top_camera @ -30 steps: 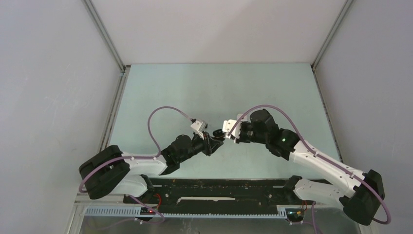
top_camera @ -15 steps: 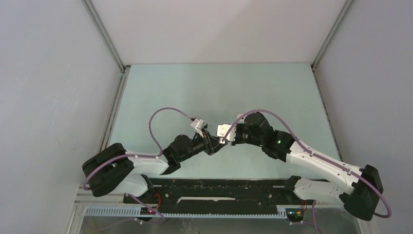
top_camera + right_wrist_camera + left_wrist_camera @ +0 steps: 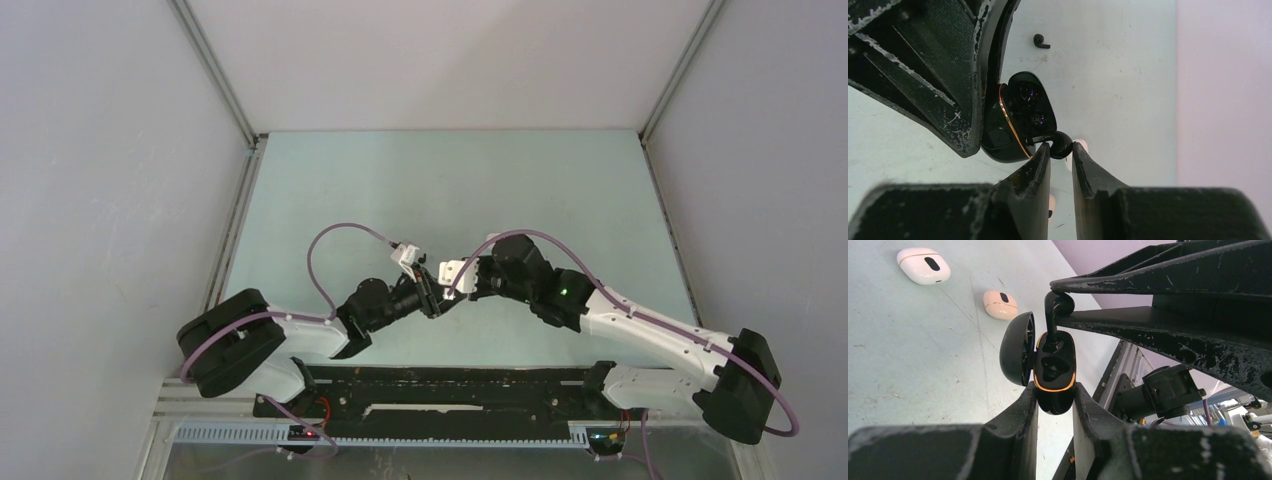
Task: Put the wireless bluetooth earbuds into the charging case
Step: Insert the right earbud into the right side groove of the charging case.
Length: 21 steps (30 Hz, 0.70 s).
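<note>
The right gripper pinches the probably light, slippery black earbud by its rounded end, while the left gripper clamps the charging case.

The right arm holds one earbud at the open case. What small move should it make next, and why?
Probably push the black earbud slightly deeper, along its stem, into the case. The right gripper pinches the earbud's head; the stem's end seems to reach a pocket, but the head stands outside the rim. The left gripper clamps the open case, which should steady it.
</note>
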Tool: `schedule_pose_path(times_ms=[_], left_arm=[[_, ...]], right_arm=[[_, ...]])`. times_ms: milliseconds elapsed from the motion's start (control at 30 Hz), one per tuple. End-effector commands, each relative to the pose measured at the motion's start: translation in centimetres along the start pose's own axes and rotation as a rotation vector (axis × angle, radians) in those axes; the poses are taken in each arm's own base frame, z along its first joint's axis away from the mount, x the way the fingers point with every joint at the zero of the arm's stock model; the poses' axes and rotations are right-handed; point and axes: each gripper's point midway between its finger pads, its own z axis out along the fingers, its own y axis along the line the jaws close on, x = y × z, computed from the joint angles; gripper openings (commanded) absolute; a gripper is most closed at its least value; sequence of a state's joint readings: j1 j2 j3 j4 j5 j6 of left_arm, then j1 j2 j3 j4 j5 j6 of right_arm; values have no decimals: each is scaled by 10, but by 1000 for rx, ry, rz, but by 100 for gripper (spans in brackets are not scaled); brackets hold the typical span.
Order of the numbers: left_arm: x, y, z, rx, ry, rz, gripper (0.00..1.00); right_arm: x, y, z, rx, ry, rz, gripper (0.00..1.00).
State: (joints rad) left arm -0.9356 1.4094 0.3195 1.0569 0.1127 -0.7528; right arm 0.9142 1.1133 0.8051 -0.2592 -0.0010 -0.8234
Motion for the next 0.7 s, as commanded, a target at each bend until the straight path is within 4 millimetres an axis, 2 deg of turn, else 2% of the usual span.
schedule_pose_path(times_ms=[0, 467, 667], left_arm=[[-15, -7, -2, 41, -68, -12, 0], [-16, -1, -2, 35, -90, -33, 0], [-14, 5, -2, 19, -91, -1, 0]], right_arm=[[-6, -8, 1, 35, 0, -31, 0], [-11, 10, 6, -1, 29, -96, 0], [-12, 20, 0, -54, 11, -104, 18]])
